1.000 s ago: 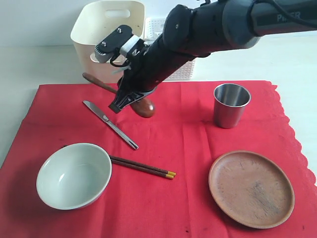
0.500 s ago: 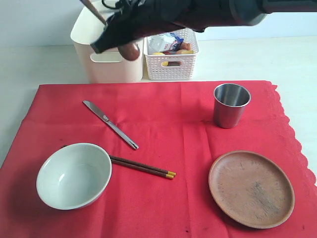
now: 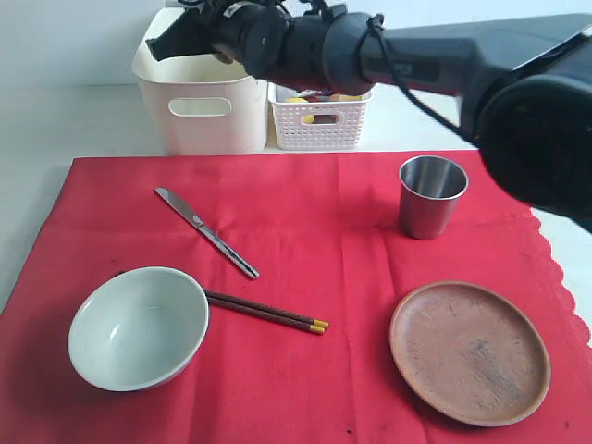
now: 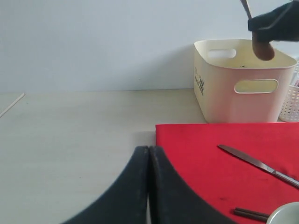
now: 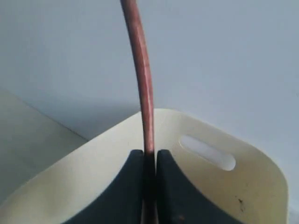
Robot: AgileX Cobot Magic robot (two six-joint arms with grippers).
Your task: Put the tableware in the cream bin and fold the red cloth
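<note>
My right gripper [image 5: 149, 155] is shut on the dark wooden spoon [image 5: 143, 88] and holds it over the open cream bin [image 3: 199, 109]. The spoon's bowl [image 4: 264, 49] hangs just above the bin's rim. On the red cloth [image 3: 324, 231] lie the metal knife [image 3: 205, 231], the pale green-white bowl [image 3: 139, 326], the chopsticks [image 3: 268, 313], the steel cup [image 3: 431, 196] and the wooden plate [image 3: 469, 351]. My left gripper [image 4: 149, 149] is shut and empty, well above the bare table beside the cloth's edge; the exterior view does not show it.
A white lattice basket [image 3: 319, 120] with food items stands right of the cream bin, behind the cloth. My right arm [image 3: 416, 55] stretches across the back of the scene above both containers. Pale tabletop [image 4: 79, 121] surrounds the cloth.
My right gripper lifted the spoon off the cloth and carried it up and back to above the cream bin. Everything else on the cloth stayed put.
</note>
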